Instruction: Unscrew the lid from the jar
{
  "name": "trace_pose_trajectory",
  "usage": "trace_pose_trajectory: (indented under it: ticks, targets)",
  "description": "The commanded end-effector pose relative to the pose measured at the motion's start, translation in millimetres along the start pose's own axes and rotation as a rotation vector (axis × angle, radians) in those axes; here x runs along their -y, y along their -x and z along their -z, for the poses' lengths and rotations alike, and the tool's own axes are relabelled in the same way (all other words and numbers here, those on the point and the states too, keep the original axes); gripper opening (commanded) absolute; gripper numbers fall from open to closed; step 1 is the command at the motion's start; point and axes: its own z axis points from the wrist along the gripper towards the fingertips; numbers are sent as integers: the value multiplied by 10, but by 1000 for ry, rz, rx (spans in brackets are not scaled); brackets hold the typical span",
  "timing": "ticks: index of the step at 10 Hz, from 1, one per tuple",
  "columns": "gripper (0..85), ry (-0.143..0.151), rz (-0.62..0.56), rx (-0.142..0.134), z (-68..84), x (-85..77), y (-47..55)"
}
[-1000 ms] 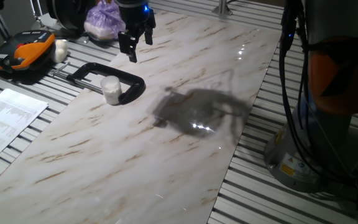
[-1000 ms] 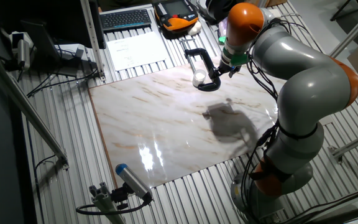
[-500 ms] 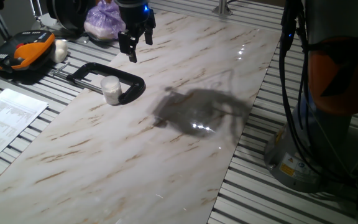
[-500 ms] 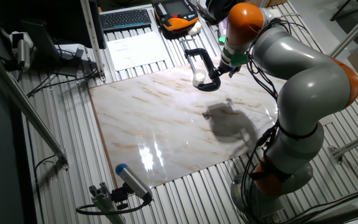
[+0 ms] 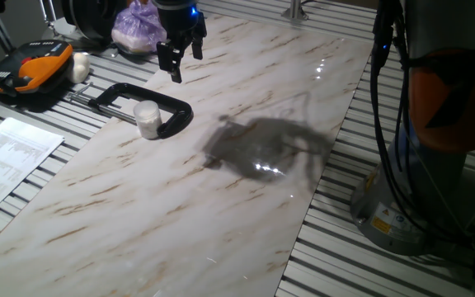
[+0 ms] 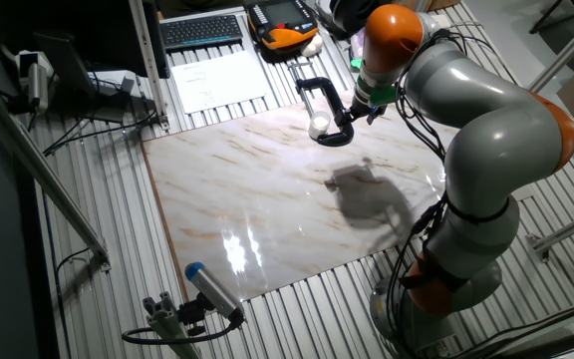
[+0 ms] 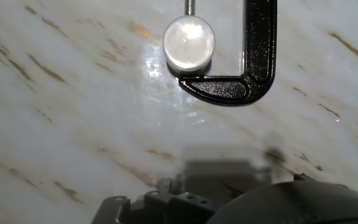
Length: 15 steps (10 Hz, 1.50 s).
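While the gripper (image 5: 183, 64) hangs over the marble slab (image 5: 221, 190) with its two fingers spread apart and nothing between them, the jar (image 5: 147, 120) sits a bit away from it, clamped in a black C-clamp (image 5: 171, 107). Lid (image 7: 189, 41) looks on top of the jar in the hand view. Further back: an orange-black case (image 5: 27, 70) and a purple bag (image 5: 137, 29).
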Motion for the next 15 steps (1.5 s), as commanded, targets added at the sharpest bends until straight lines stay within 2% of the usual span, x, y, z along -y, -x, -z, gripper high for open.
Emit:
trace_pose_trajectory:
  ticks: [1,6,7,9,11,15]
  targets:
    - [0,17,-129,-45,6,1,2]
    - [0,15,-126,-48,40,5,14]
    - [0,15,-126,-43,41,4,14]
    - [0,9,-95,-8,38,0,28]
    - [0,-2,-79,0,31,-5,48]
    - [0,0,-85,0,-6,12,150]
